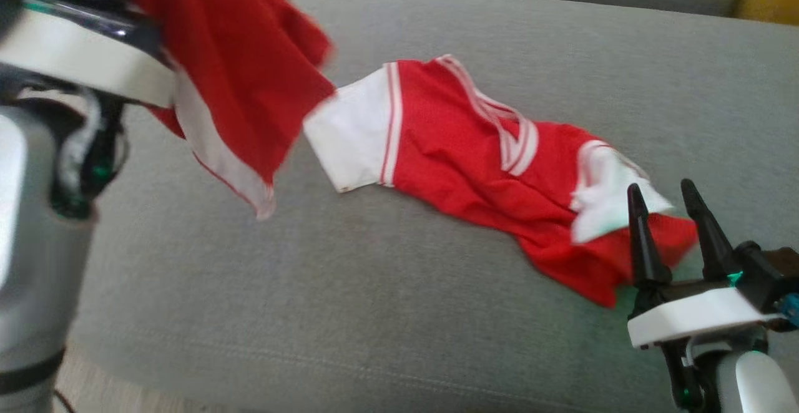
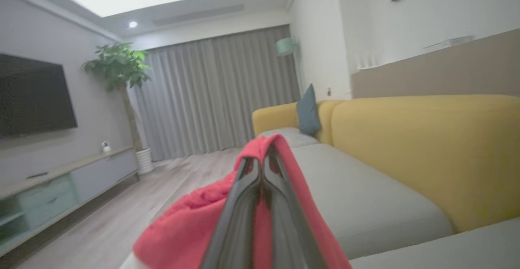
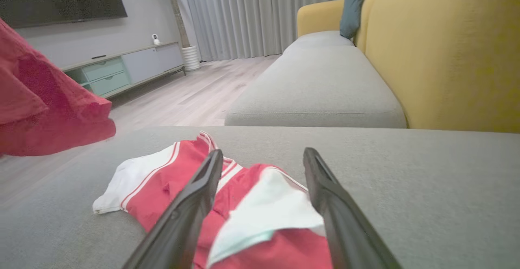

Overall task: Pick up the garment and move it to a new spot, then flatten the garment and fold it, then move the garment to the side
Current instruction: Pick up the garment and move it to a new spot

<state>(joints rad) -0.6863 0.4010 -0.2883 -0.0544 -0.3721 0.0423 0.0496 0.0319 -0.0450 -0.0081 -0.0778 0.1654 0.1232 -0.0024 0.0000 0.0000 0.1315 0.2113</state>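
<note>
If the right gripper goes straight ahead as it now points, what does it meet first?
Probably the white sleeve of the garment, just ahead of the open right gripper, on the sofa.

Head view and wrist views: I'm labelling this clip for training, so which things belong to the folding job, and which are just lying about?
Job: red-and-white garment; left gripper, fingers shut on a second, lifted red-and-white garment; right gripper, open at one end of the garment on the sofa; grey sofa seat under it.
Lying about: teal cushion; potted plant; television; low cabinet.
</note>
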